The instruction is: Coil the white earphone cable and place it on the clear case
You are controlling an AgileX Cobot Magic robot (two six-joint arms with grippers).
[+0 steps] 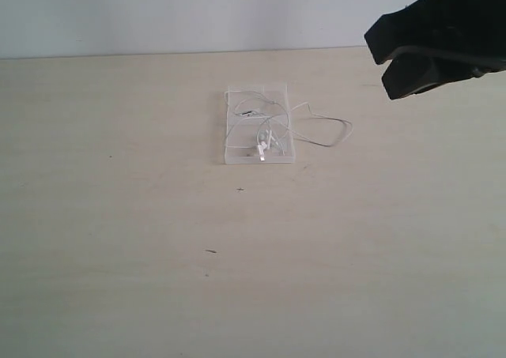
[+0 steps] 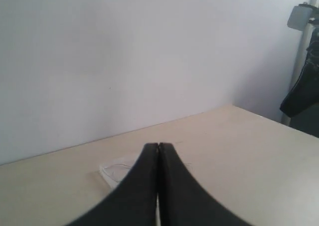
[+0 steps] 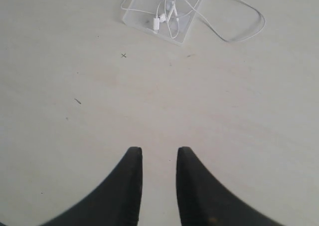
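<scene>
Status: the white earphone cable point(image 1: 263, 143) sits mostly on the clear case point(image 1: 241, 159), mid-desk point(image 1: 118, 255). Both earbuds lie near the case's front edge. It's a loose tangle, not a tidy coil. One loose loop point(image 1: 346, 127) spills off the case's right side in the exterior view and lies flat on the desk.

Right end effector point(image 3: 158, 151): fingers apart with a clear gap, nothing between them. It hangs above bare desk, well clear of the case, and shows up high on the right of the exterior view point(image 1: 381, 65).

Left end effector point(image 2: 158, 147): fingers pressed together, empty, well back from the case, whose corner just peeks out behind the fingertips.

My read: placement is largely done and the step in hand is cleanup of that overhang. For the next move, bring your right arm in over the loop, pinch the wire at its far bend, then lift and drop it onto the case top.

Watch out: the wire is thin and springy, and the case looks light. Dragging sideways could likely slide the case or pull the bundle off, so go up and over.
</scene>
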